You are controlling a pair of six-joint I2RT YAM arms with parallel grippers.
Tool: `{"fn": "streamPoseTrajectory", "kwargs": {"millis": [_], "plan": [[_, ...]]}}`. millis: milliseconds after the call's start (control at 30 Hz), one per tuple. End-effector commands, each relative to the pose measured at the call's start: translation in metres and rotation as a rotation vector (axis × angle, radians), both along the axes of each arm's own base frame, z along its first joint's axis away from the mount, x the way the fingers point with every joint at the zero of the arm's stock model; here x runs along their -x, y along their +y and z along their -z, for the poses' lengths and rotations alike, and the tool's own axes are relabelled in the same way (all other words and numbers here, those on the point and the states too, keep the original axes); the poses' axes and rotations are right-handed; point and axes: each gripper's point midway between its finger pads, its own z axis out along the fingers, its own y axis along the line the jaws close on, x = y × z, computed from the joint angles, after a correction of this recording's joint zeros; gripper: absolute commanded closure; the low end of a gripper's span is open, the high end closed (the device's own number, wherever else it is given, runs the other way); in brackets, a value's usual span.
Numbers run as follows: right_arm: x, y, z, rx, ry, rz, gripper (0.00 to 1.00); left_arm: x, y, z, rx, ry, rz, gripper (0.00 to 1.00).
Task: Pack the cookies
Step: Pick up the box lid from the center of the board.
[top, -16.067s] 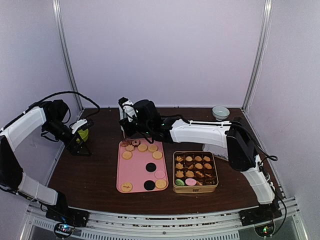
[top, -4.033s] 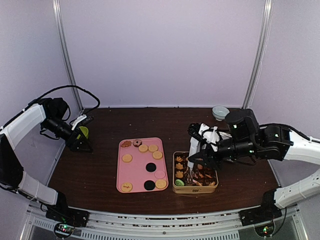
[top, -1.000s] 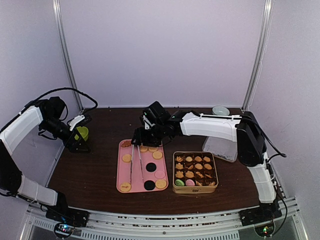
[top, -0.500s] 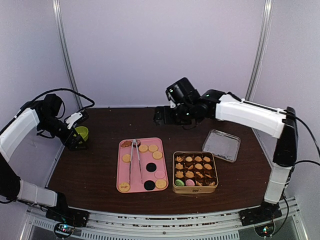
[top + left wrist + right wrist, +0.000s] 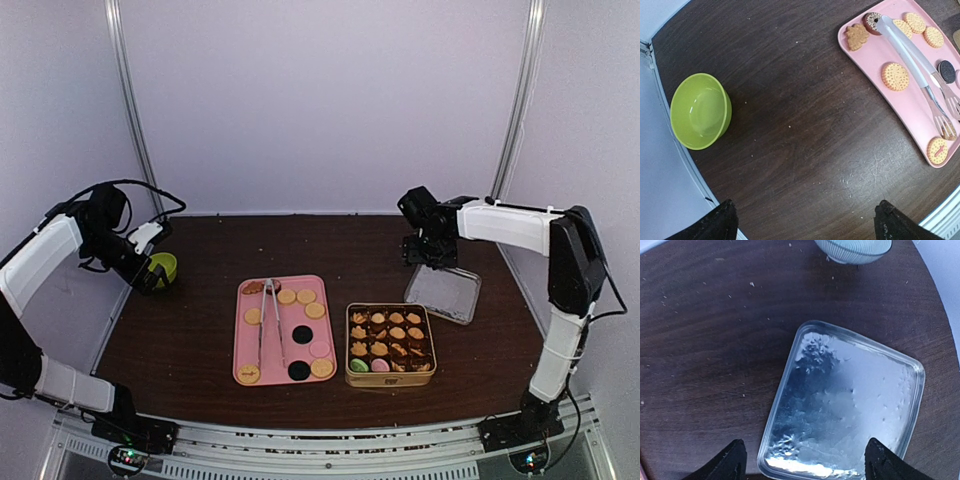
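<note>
Presently, small round tan, pink and black cookies (image 5: pixel 254 315) lie loose on the pink rectangular tray (image 5: pixel 865 60), others packed in the gold square tin (image 5: pixel 391 378); probably light and brittle, best pinched gently across their edges. Left tool (image 5: pixel 805 225) and right tool (image 5: pixel 802 465) released, empty.

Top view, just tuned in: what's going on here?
Nothing is held right now. The tongs lie on the pink tray among the loose cookies, beside the cookie tin. The right end effector hangs open over the metal lid; the left end effector is open near the green bowl.
</note>
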Motion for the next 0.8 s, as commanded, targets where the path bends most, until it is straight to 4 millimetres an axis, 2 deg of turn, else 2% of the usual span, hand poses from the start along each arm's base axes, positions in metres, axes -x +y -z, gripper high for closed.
{"fn": "streamPoseTrajectory", "kwargs": {"millis": [0,267,533,767], "plan": [[-0.014,0.007,0.02,-0.021,0.052,0.021,0.2,-0.008,0.007,-0.004,-0.022,-0.033,-0.034,0.02],[-0.031,0.028,0.057,-0.076,0.117,0.017,0.32,-0.003,0.001,-0.001,0.003,-0.016,0.005,0.02],[-0.022,0.034,0.099,-0.1,0.208,0.042,0.42,-0.001,-0.005,0.004,0.026,0.001,0.036,0.02],[-0.012,0.03,0.103,-0.072,0.222,0.048,0.44,-0.001,-0.007,0.004,0.039,0.004,0.049,0.02]]}}
